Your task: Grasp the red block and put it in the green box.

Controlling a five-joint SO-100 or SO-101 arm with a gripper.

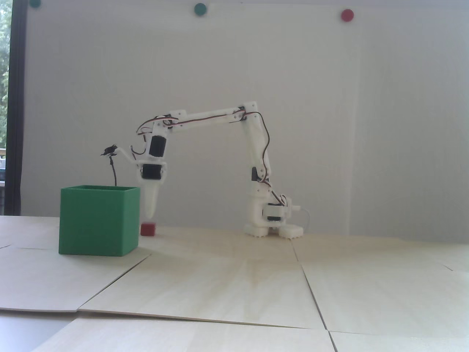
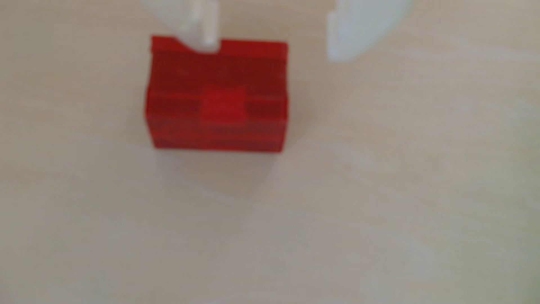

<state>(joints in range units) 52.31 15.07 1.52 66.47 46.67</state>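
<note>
My white two-finger gripper (image 2: 271,51) is spread wide and pointing down just over the small red plastic block (image 2: 216,99), which sits on the pale wooden table (image 2: 380,204); in the wrist view one fingertip (image 2: 209,32) overlaps the block's far edge, the other hangs off to its right. In the fixed view the block (image 1: 148,229) rests just right of the open-topped green plastic box (image 1: 97,223), slightly farther back.

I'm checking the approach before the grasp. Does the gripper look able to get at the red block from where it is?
Probably yes. The gripper is open just above the red block, and nothing lies between them. The green box stands to one side in the fixed view.
</note>
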